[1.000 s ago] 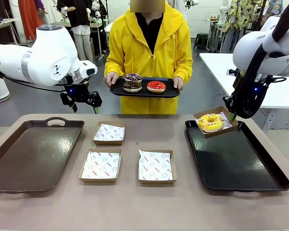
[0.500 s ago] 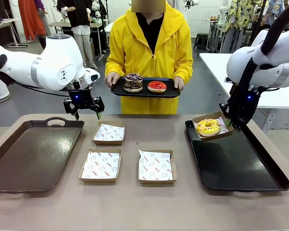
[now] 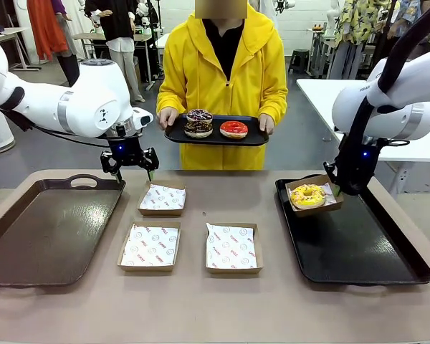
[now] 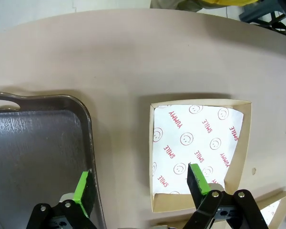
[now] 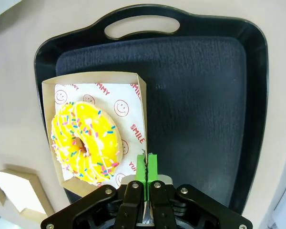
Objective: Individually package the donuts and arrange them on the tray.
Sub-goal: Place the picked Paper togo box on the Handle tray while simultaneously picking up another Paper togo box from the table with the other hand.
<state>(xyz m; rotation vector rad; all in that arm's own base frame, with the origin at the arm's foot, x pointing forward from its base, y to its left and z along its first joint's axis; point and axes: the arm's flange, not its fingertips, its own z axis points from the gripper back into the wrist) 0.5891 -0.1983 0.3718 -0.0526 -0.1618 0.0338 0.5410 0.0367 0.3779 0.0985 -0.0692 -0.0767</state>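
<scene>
Well, your right gripper (image 3: 337, 188), tips half hidden, pinches the box (image 3: 312, 210) with one yellow donut (image 3: 308, 195) over the tray (image 3: 358, 251), your left gripper (image 4: 139, 185) gapes empty, and three donuts (image 3: 233, 129) lie on the person's tray (image 3: 254, 138).

Donut (image 3: 308, 195) in box (image 5: 90, 77); box over right tray (image 3: 358, 244)'s corner.

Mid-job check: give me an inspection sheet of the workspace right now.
Surface: tan table, dark brown tray left, black tray right.
Job's things: yellow sprinkled donut in paper-lined cardboard box at black tray's far corner; red-glazed donut and chocolate donuts on person's tray.
Packaging: three empty paper-lined boxes.
Grippers: left gripper open above brown tray's rim and far box; right gripper shut on donut box's edge.
Cables: black cables along both arms.
Surroundings: person in yellow jacket opposite.
</scene>
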